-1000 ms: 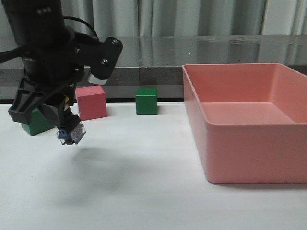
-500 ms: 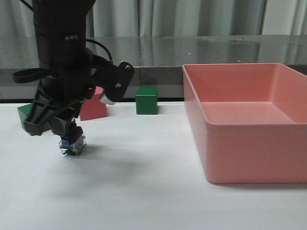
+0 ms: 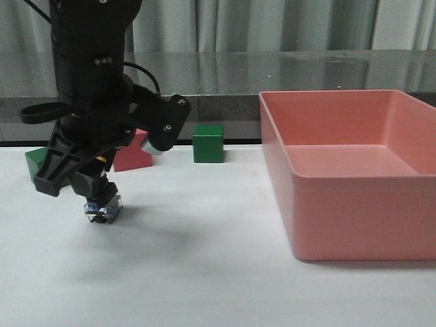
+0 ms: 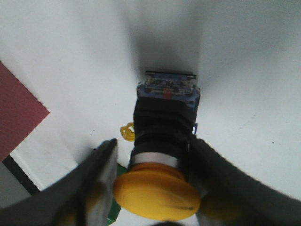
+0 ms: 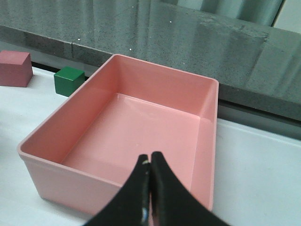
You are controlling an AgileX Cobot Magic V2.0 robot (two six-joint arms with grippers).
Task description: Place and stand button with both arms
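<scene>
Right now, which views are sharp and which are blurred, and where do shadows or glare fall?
Front view: sharp, with a soft shadow on the table under the left gripper and reflections on the dark counter. Left wrist view: the button and fingers are blurred up close, with a dark shadow behind the button's base. Right wrist view: fairly sharp on the pink bin; the right gripper is slightly soft.

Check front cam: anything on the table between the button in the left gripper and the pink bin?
Nothing. In the front view the white table is bare between the button, held by the left gripper, and the pink bin. The green cube sits farther back.
</scene>
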